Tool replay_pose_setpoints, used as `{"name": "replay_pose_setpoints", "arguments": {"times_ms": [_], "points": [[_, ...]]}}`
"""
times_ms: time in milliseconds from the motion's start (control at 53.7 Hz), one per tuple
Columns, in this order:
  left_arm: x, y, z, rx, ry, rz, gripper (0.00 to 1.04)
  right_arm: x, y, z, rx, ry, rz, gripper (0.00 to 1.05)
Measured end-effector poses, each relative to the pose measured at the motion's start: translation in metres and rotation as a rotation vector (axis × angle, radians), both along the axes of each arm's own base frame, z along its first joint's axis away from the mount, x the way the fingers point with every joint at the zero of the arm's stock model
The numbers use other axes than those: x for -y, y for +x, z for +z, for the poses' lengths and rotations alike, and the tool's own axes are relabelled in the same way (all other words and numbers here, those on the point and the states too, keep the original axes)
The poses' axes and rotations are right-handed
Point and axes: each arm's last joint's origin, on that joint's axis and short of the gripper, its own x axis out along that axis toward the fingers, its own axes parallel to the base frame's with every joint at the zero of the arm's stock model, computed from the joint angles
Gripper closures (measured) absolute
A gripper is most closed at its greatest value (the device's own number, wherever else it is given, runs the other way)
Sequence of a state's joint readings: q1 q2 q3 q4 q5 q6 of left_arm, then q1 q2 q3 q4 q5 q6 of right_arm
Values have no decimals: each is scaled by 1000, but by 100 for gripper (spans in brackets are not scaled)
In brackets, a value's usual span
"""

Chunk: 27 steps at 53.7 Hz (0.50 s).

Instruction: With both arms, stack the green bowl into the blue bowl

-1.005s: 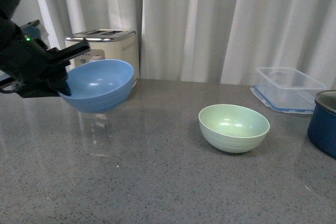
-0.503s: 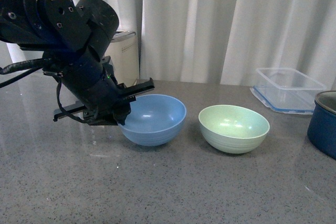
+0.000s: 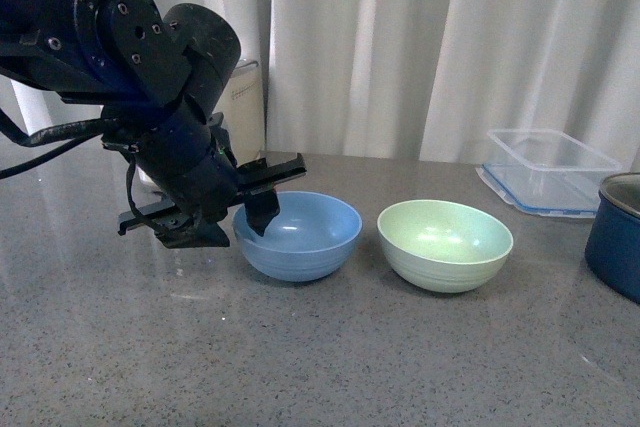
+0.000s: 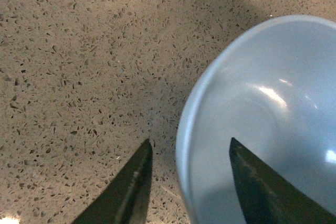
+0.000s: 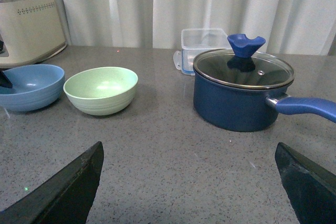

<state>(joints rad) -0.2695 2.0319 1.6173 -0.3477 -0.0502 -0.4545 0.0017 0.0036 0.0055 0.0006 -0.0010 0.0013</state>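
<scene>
The green bowl (image 3: 446, 244) is sitting upright on the grey speckled countertop (image 3: 350, 367), just to the right of the blue bowl (image 3: 298, 235) in the front view. The two are sitting close side by side with a narrow gap showing between them, so the green bowl is not yet lying inside the blue one. The blue bowl is also resting upright on the countertop.

Your left gripper (image 3: 235, 227) is hanging at the blue bowl's left rim with its fingers spread apart. In the left wrist view, one finger (image 4: 262, 192) is reaching inside the blue bowl and the other is sitting outside it, with the rim passing between them and daylight showing on both sides. The bulky black left arm (image 3: 150, 67) is rising up and to the left of the blue bowl.

Your right gripper (image 5: 189, 148) is hovering wide open above bare countertop, well apart from the blue bowl.

Behind the blue bowl, a cream toaster (image 5: 29, 24) is standing. Far to the blue bowl's right, beyond the green bowl, a clear plastic container (image 3: 550, 169) and a navy pot (image 5: 241, 98) under a glass lid (image 5: 242, 66) are sitting. A white curtain (image 3: 400, 47) is hanging behind everything.
</scene>
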Motion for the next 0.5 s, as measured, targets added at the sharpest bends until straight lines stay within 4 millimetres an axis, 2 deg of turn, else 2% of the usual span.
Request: {"name": "replay_pose_setpoints", "arguments": {"times_ms": [130,242,298,335,354,410,447,503], "points": [[-6,-11,12,47,-3,-20,42,0,0,0,0,0,0,10],[-18,-31,33,167,9,-29,26,0,0,0,0,0,0,10],[-29,-50,50,299,47,-30,15,0,0,0,0,0,0,10],[-40,-70,63,412,79,-15,6,0,0,0,0,0,0,10],[-44,-77,67,447,99,-12,5,0,0,0,0,0,0,10],[-58,-101,74,679,193,56,18,0,0,0,0,0,0,10],[-65,-115,70,776,228,64,27,0,0,0,0,0,1,10],[-72,-127,58,816,247,67,36,0,0,0,0,0,0,10]]}}
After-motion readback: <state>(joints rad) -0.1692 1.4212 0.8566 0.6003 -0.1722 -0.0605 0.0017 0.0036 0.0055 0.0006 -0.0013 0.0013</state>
